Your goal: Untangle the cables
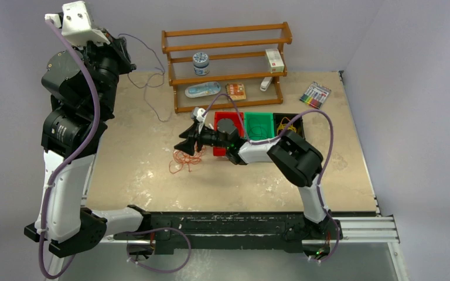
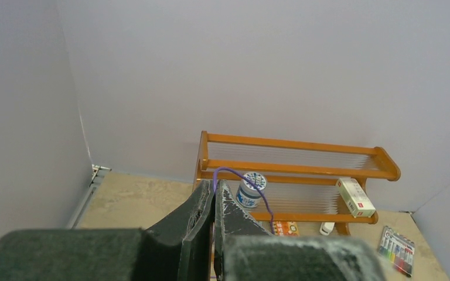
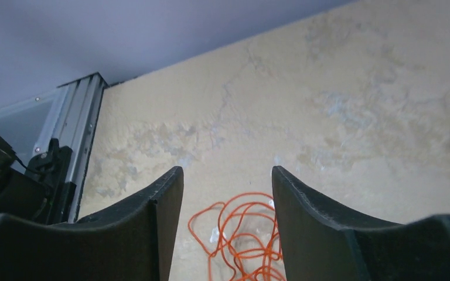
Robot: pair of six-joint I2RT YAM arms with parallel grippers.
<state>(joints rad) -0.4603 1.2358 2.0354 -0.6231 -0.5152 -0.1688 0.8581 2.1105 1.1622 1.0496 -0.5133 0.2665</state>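
Right wrist: right claw (image 3: 227,171) spread above the orange cable (image 3: 243,234), left claw (image 2: 214,186) pinching purple cable (image 2: 262,193); I risk grabbing several loops, tightening knots.

Colour key, desk scene
Coiled cable (image 1: 181,161) orange-red; held cable (image 2: 234,170) purple; desk (image 1: 152,187) mottled beige; red bin (image 1: 237,119); green bin (image 1: 259,126); rack (image 1: 225,35) orange-brown; marker set (image 1: 314,95) multicoloured.

Left arm (image 1: 64,187): white links, black joints — lilac cable (image 1: 95,108) alongside.
Right arm (image 1: 296,158): same white-and-black build.
Right gripper (image 3: 227,175): dark, tapered fingers (image 3: 135,234).
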